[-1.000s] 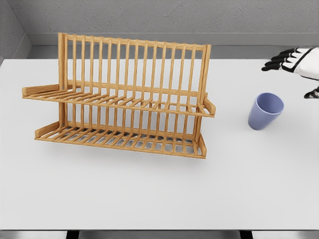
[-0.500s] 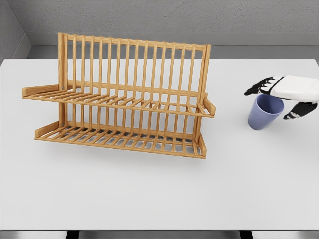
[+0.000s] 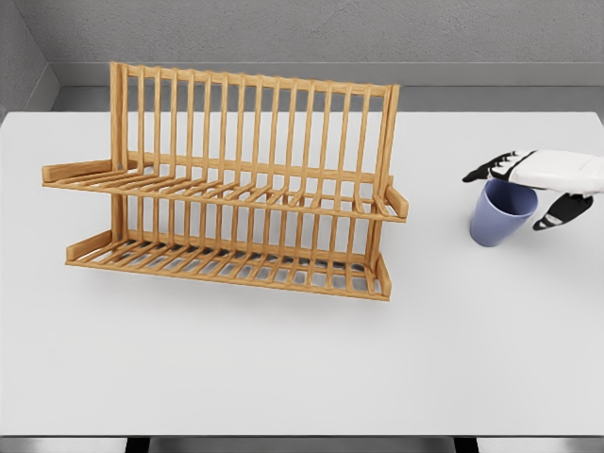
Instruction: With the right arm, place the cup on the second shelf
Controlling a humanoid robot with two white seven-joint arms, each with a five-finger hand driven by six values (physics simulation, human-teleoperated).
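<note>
From the head camera, the right hand (image 3: 540, 179) comes in from the right edge and sits low over the open mouth of the blue cup (image 3: 501, 213). Its dark-tipped fingers (image 3: 486, 171) are spread, not closed on anything: several reach out leftward past the cup's far rim, and the thumb (image 3: 559, 214) hangs down on the cup's right side, just beside the wall. Whether any fingertip actually touches the cup I cannot tell; the palm covers part of the rim from this angle.

The cup stands directly beneath the fingers on the white desk (image 3: 283, 368), mouth up and leaning a little, its base toward the lower left of the hand. It is clear of everything else on the desk.

Well to the left of the fingers is the wooden dish rack (image 3: 236, 189), a two-tier frame of slats with a tall barred back. Its upper shelf (image 3: 226, 193) and its lower shelf (image 3: 226, 260) both hold nothing. The rack's right end post is the part nearest the fingers, with bare desk between it and the cup.

Only the one arm shows in this view
</note>
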